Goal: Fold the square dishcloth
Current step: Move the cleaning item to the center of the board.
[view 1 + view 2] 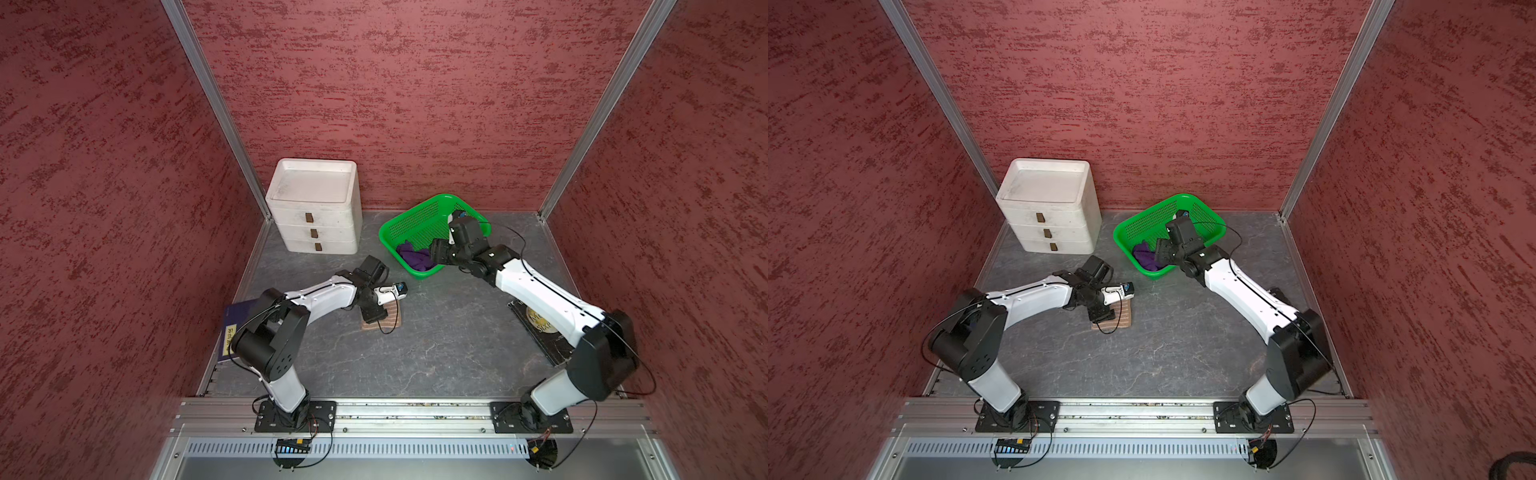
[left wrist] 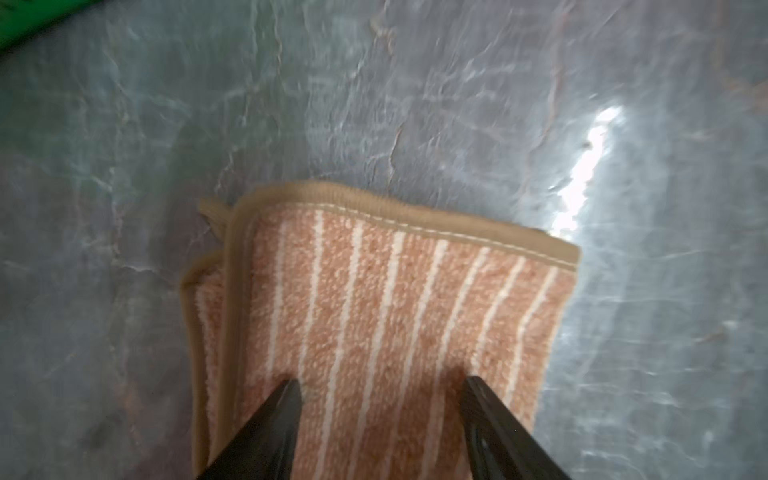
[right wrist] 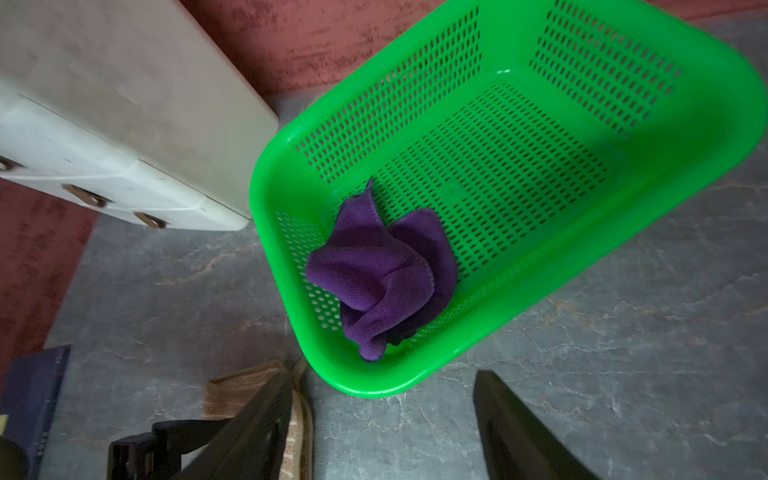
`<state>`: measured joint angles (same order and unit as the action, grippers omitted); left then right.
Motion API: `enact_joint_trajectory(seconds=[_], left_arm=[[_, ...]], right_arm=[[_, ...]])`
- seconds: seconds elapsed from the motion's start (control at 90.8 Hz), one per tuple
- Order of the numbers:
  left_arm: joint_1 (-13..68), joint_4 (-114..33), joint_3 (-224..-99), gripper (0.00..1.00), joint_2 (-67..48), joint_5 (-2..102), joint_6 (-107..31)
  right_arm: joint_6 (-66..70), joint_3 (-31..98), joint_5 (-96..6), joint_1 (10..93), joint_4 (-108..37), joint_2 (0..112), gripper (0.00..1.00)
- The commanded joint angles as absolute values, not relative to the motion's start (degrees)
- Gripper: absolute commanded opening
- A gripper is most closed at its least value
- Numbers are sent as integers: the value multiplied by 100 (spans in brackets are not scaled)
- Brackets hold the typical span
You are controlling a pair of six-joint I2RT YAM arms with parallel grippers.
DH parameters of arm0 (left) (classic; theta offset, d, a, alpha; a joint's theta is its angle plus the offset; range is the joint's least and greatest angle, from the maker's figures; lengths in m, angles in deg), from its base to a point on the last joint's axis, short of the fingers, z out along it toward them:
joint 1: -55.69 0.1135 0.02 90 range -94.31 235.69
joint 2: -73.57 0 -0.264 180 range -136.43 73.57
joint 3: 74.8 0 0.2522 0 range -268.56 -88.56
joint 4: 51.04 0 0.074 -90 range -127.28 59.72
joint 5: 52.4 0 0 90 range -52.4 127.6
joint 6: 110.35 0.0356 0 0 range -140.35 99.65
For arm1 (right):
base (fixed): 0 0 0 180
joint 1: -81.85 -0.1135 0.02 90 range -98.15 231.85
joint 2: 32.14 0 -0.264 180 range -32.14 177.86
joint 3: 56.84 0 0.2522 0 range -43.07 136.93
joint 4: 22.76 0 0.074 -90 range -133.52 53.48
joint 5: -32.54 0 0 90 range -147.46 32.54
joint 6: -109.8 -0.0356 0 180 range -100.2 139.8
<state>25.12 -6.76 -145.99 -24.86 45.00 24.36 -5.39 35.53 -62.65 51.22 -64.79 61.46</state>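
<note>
Lying folded, orange white-striped tan-edged dishcloth (image 2: 395,311), left claw (image 2: 381,382) hovering apart above it, right claw (image 3: 386,374) apart, book (image 1: 540,330) lettering illegible.

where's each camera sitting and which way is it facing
top views: high above the front, facing down at the table; left arm and right arm show
left wrist: on that arm, facing down at the folded striped dishcloth; open left gripper shows
right wrist: on that arm, facing the green basket with a purple cloth; open right gripper shows
shared: top views and right wrist show basket, dishcloth, white drawers
</note>
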Motion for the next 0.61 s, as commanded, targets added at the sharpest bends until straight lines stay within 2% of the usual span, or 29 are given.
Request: enact_joint_trajectory(seconds=[0.0, 0.132, 0.419, 0.518, 0.595], left_arm=[[2685, -755, -14450, 64, -2535, 4053, 2829], [3187, -801, -13989, 63, -2381, 3774, 3328], [5065, -446, -13629, 63, -1603, 3949, 4498], [5414, -299, -13847, 64, -1444, 4225, 4469], [5439, -225, -13973, 65, -1341, 4369, 4382]], right_arm=[[-215, 3982, -5968, 5151, -6864, 6569, 74], [-285, 4455, -5963, 5145, -6992, 7281, 71], [-353, 5060, -5814, 5147, -6962, 8379, 62], [-392, 5322, -5790, 5150, -7029, 8646, 56], [-478, 5536, -5808, 5165, -7092, 8838, 46]])
